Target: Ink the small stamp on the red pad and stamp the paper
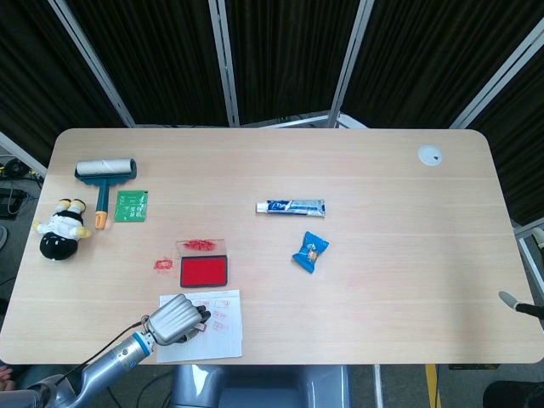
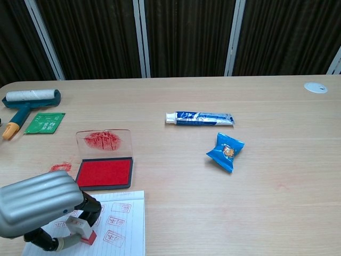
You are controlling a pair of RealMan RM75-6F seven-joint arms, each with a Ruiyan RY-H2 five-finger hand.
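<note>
Pale wooden tabletop (image 2: pixel 277 160) before dark curtains, left hand (image 2: pixel 37 205) on the paper (image 2: pixel 125 224).
Nearest, its fingers (image 2: pixel 88 205) are clamped on the small stamp (image 2: pixel 82 230), red base pressed to the paper among red imprints too small to read; only the chest view shows the stamp clearly. Beyond lie the red pad (image 2: pixel 104 173), a blue snack packet (image 2: pixel 225 151), a toothpaste tube (image 2: pixel 200 118) and a lint roller (image 2: pixel 26 101); only the head view shows a plush toy (image 1: pixel 59 229).

Small stamp (image 2: pixel 83 230), white with red base, stands on the printed paper (image 2: pixel 123 221); open red pad (image 2: pixel 104 173) lies just beyond the paper.
</note>
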